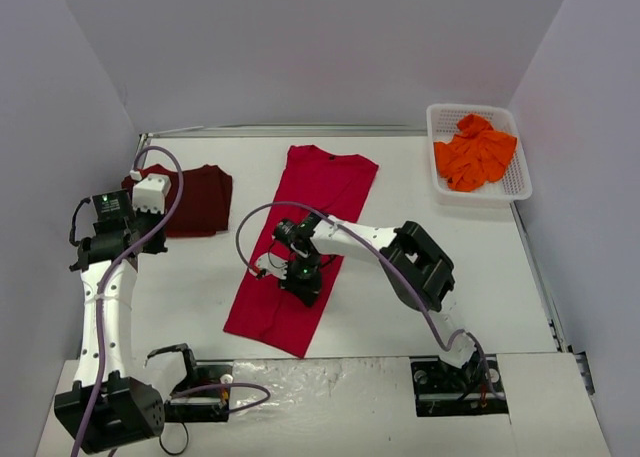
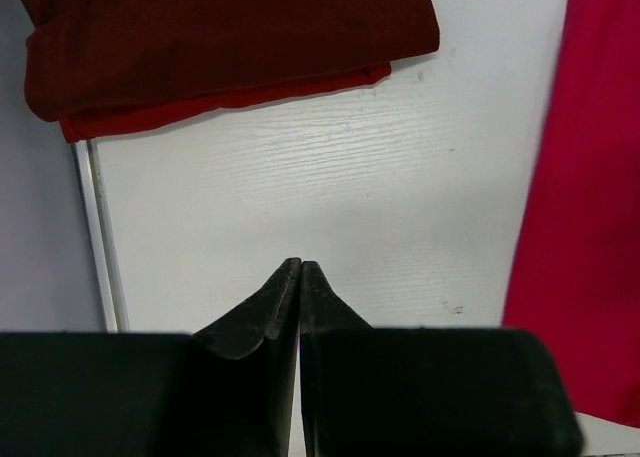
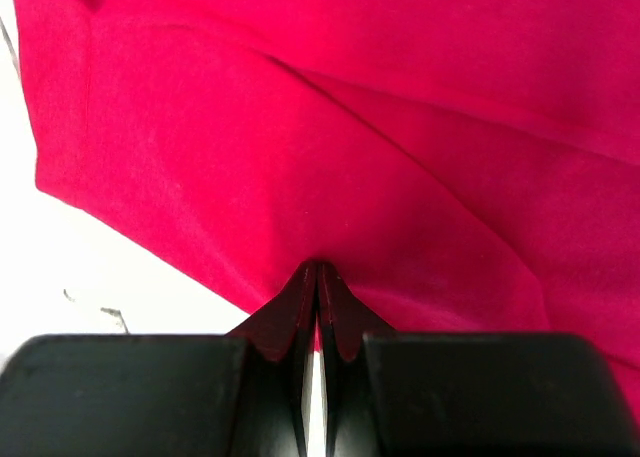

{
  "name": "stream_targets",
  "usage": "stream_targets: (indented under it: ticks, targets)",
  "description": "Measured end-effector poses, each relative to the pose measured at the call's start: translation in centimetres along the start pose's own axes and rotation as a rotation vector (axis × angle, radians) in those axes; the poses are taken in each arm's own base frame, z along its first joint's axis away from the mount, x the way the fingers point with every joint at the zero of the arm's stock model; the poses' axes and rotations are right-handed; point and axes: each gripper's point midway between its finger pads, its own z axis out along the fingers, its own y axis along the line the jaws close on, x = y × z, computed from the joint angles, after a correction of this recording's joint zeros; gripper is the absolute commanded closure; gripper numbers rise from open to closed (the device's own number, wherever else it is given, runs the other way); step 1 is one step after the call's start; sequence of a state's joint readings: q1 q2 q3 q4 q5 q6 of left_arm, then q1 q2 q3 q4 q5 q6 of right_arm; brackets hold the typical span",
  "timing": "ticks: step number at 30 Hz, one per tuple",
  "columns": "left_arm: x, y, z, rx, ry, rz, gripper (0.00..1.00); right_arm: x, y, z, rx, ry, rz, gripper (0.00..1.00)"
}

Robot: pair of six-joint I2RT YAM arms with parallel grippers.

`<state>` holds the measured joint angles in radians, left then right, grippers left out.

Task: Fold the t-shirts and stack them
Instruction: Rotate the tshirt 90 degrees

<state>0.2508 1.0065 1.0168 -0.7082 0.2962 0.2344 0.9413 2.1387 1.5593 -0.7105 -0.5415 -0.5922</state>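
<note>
Both grippers shut, right one down on the red shirt

My right gripper has its jaws pressed together, tips on the near left edge of the bright red cloth t-shirt, a long strip mid-table; I can't tell if any cloth is pinched. My left gripper is closed on nothing, over the bare white table, between the folded dark maroon t-shirt at far left and the red one. The crumpled orange t-shirt sits in the white plastic lattice basket, far right, well apart from both.
</note>
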Motion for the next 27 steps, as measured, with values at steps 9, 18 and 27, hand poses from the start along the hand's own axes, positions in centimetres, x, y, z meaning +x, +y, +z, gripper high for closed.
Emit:
stream_targets:
  ticks: [9,18,27]
  targets:
    - [0.4,-0.8,0.9,0.06,0.028,-0.005,0.98,4.0,-0.4,-1.3,-0.038,0.001,0.131,1.0]
    - [0.4,-1.7,1.1,0.107,0.03,0.012,0.98,8.6,-2.0,-3.1,-0.056,-0.001,0.305,1.0]
    - [0.5,-3.3,2.4,0.166,0.076,0.046,0.98,11.5,-3.7,-4.6,-0.047,0.01,0.42,1.0]
